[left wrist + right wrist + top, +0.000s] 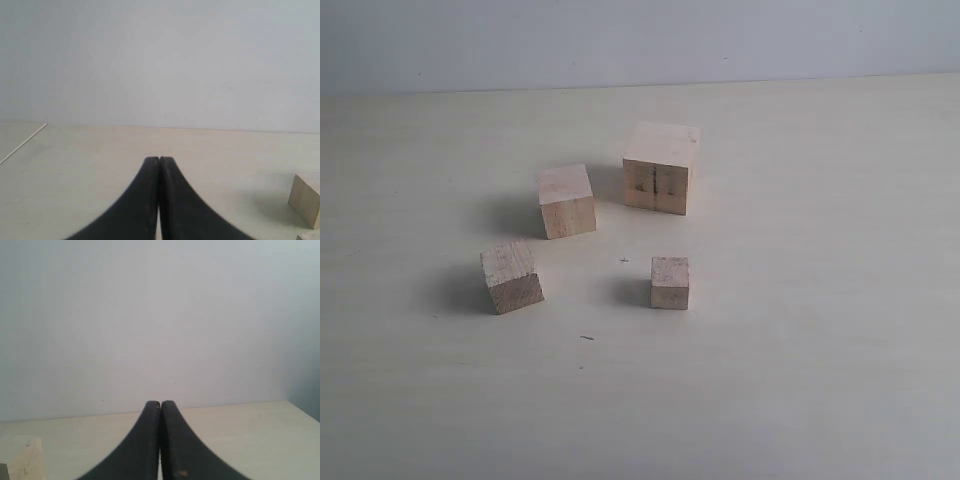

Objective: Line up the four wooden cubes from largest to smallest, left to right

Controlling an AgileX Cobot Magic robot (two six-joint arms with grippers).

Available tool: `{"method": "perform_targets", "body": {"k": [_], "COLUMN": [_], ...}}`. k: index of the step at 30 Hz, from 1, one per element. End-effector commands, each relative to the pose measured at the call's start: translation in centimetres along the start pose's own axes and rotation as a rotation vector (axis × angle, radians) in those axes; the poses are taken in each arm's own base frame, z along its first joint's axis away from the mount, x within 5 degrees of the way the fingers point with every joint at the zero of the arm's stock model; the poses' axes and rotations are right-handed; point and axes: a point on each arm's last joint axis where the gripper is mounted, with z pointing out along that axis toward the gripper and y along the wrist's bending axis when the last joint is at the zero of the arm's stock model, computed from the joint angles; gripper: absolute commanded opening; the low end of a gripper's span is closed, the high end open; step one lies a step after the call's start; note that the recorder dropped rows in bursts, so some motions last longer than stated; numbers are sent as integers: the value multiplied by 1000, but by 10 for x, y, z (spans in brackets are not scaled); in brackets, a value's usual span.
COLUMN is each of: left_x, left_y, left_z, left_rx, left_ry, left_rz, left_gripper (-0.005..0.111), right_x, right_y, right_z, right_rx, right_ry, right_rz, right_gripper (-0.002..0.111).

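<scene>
Four pale wooden cubes sit loosely grouped on the table in the exterior view. The largest cube (661, 167), with a vertical seam and dark marks on its front, is at the back right. The second-largest cube (566, 200) stands to its left. A third cube (511, 276) lies turned at the front left. The smallest cube (670, 282) is at the front right. No arm shows in the exterior view. My left gripper (159, 160) is shut on nothing, with a cube (305, 198) at the frame's edge. My right gripper (160, 403) is shut and empty, a cube corner (27, 460) beside it.
The pale table (820, 350) meets a plain grey-white wall (640, 40) at the back. A thin table edge line (22, 144) shows in the left wrist view. A small dark speck (587, 338) lies in front of the cubes.
</scene>
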Motion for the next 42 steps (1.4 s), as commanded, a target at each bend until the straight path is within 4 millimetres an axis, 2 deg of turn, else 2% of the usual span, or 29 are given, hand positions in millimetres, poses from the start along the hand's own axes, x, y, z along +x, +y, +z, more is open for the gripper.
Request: {"method": "perform_targets", "body": {"k": [1,32,38,42], "left_x": [0,0,0,0], "left_y": [0,0,0,0], "left_z": [0,0,0,0], "left_rx": [-1,-1,-1,-1], "left_ry": [-8,-8,-8,-8], "left_rz": [-6,-6,-6,-6], "left_gripper": [2,2,2,2], "right_x": [1,1,-5,-10], "right_y": [0,0,-1,-1], "right_z": [-1,-1,-1,-1], "right_rx": [0,0,4,5], "right_ry": [-9,-9,-67,-126], "right_rz": [-9,-9,120,136], "right_gripper": [0,0,0,0]}}
